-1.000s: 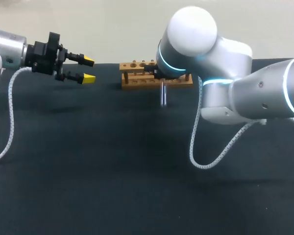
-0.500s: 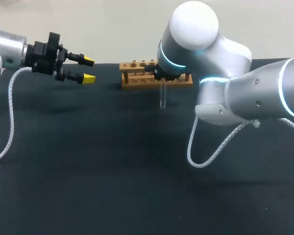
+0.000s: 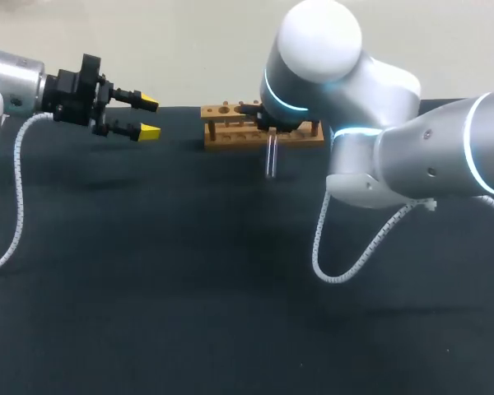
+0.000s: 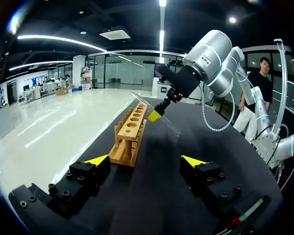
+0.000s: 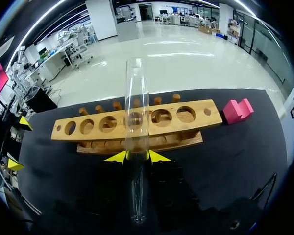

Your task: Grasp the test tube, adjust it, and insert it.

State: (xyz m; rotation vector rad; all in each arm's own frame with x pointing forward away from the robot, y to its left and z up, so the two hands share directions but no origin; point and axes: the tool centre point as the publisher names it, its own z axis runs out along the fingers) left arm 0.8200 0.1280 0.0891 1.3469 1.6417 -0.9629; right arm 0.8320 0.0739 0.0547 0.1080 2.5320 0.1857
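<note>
A clear glass test tube (image 5: 137, 122) is between the yellow tips of my right gripper (image 5: 137, 156), which is shut on it. Ahead of the tube lies the wooden rack (image 5: 88, 128) with a row of holes. In the head view the test tube (image 3: 271, 158) hangs slanted just in front of the rack (image 3: 226, 136), and my right arm (image 3: 379, 156) hides most of its gripper. My left gripper (image 3: 148, 118) stands open at the far left, apart from the rack. The left wrist view looks along the rack (image 4: 130, 137), past its own gripper (image 4: 146, 161), to the right gripper (image 4: 159, 110) holding the tube.
A pink block (image 5: 236, 110) lies on the black table cloth beside one end of the rack. The dark table (image 3: 189, 271) stretches wide in front of the rack. A white coiled cable (image 3: 346, 247) hangs from my right arm.
My right arm has shifted a little, still holding the slanted tube at about the same place in front of the rack. The left arm has not moved.
</note>
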